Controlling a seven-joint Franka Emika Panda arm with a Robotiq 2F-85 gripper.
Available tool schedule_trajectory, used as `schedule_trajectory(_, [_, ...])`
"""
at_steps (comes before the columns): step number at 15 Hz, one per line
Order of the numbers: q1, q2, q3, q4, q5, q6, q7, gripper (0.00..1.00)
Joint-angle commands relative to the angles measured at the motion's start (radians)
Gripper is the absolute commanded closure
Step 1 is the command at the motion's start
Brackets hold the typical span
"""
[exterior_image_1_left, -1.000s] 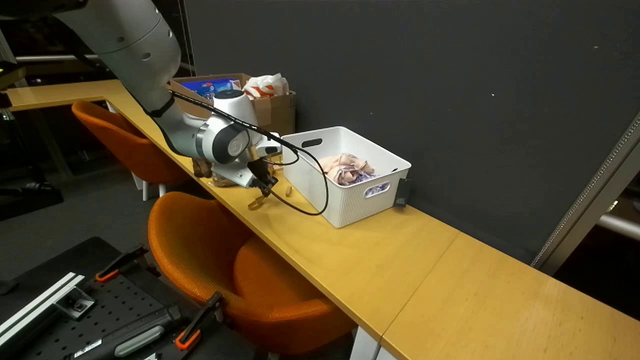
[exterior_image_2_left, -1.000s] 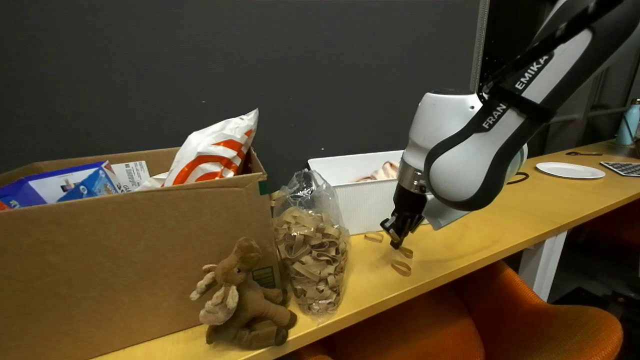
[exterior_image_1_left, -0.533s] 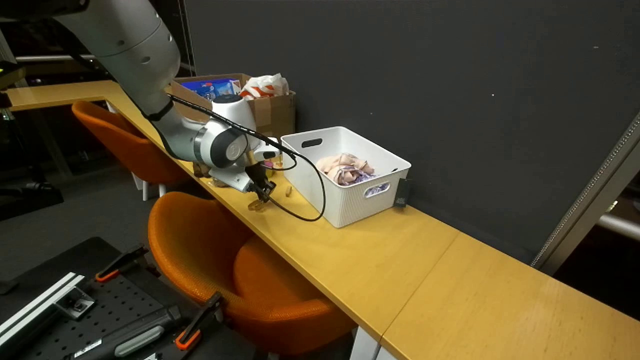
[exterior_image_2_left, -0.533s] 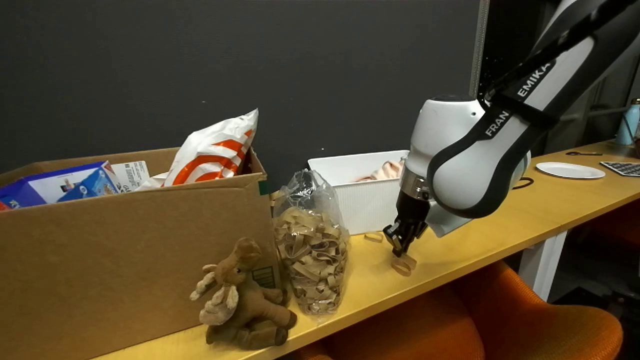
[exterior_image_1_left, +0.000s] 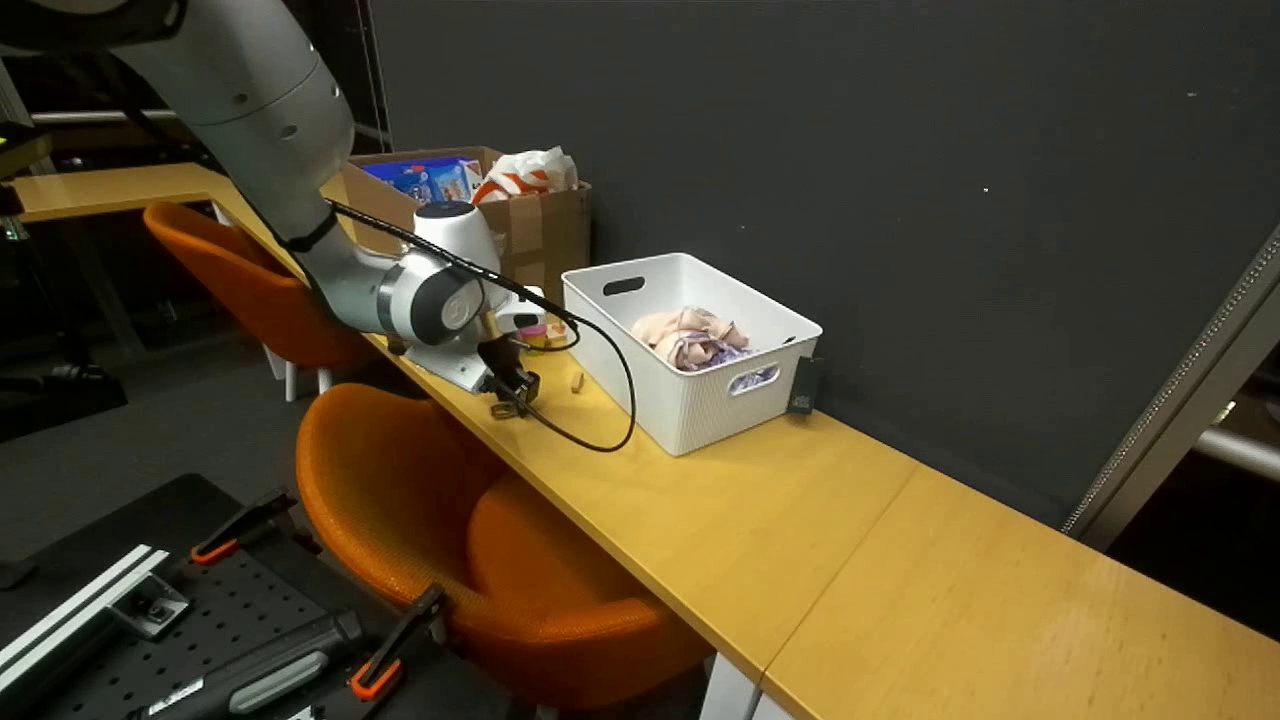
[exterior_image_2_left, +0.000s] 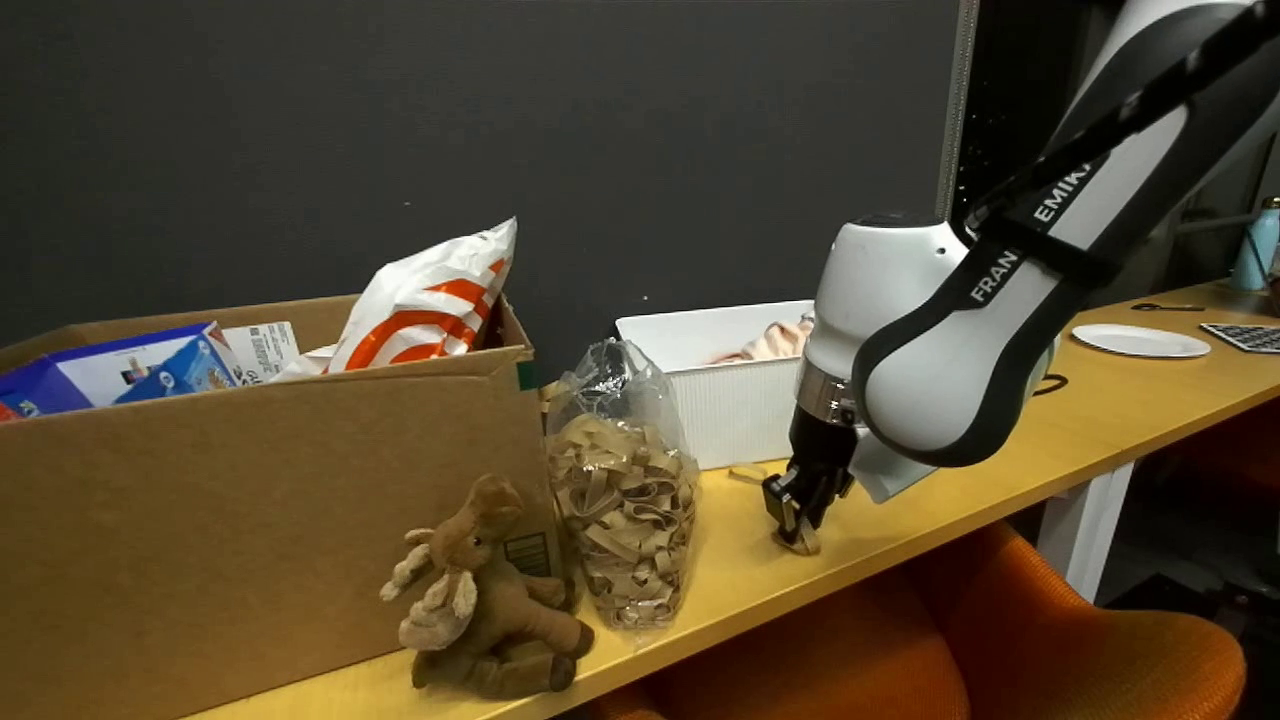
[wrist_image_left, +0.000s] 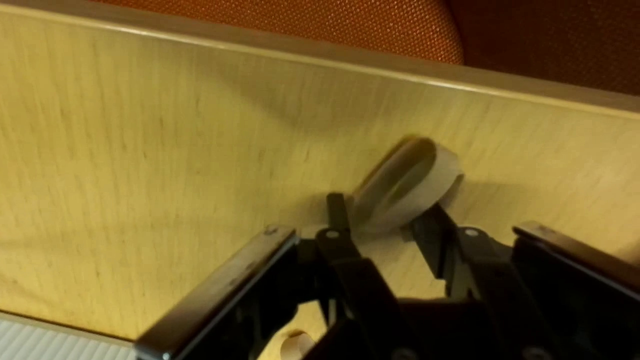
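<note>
As far as can be judged, the handling has got no further than the meeting of jaws and band (wrist_image_left: 420, 192). The band lies on the bench (wrist_image_left: 175, 200), not raised, directly beneath the jaws in both exterior views, nearer the edge by the chair (wrist_image_left: 300, 25) than the basket (exterior_image_1_left: 640, 400). In the wrist view its near end shows between the fingertips (wrist_image_left: 337, 215), which stand apart with a moderate gap, neither spread wide nor pressed together. No clamp on the band shows, so a firm hold and a lift both look undone; whether a fingertip brushes it I cannot tell. The other band (exterior_image_1_left: 577, 382) lies loose just beside the basket, apart from the jaws, and the bag (exterior_image_2_left: 625, 520) stands well filled with similar loops next to the box (exterior_image_2_left: 300, 500). As for direction, the band is a long, narrow loop rather than a round one. In the wrist view its long axis slants from the fingertips up and to the right, toward the chair side, with its rounded far end pointing away from the jaws. The strip seems to stand on edge, leaning somewhat, its hollow facing upward.
</note>
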Motion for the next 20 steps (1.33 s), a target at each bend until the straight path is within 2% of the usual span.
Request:
schedule_trajectory(1, [0.025,0.01,-0.021,0.012,0.004,-0.016,0.014,0.91])
schedule_trajectory(2, [0.027,0.009,-0.022,0.015,0.004,-0.017,0.015,0.98])
schedule_trajectory(3, [0.028,0.009,-0.022,0.015,0.004,-0.018,0.015,1.0])
schedule_trajectory(7, [0.038,-0.003,-0.032,0.012,0.0,-0.018,0.02,0.99])
schedule_trajectory(13, [0.093,-0.073,-0.104,0.017,-0.026,-0.035,0.041,0.99])
schedule_trajectory(16, [0.152,-0.12,-0.161,0.024,-0.056,-0.044,0.07,0.99])
schedule_trajectory(20, [0.263,-0.208,-0.24,0.031,-0.156,-0.071,0.147,0.99])
